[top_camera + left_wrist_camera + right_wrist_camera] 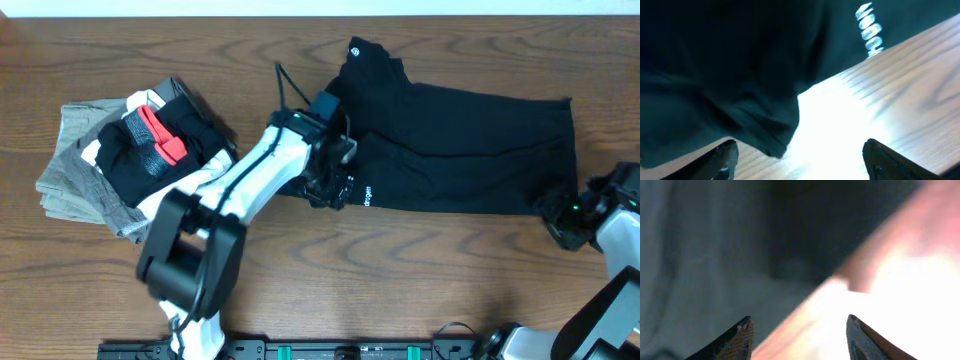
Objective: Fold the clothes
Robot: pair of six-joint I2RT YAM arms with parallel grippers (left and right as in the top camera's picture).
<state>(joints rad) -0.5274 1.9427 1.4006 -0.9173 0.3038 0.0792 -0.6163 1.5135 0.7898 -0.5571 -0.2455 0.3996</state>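
Brown wood-grain counter (400, 260) carries the black T-shirt (460, 140), spread from centre toward 3 o'clock. Overhead, the left arm (250, 180) covers the shirt's 9 o'clock end, and the right arm (620, 235) sits at its 4 o'clock corner. The wrist views show the jaws: the left jaws stand wide apart beside a drooping hem fold, gripping nothing. The right jaws are parted and empty over the shirt's edge. A folded pile (85, 175) lies at 9 o'clock.
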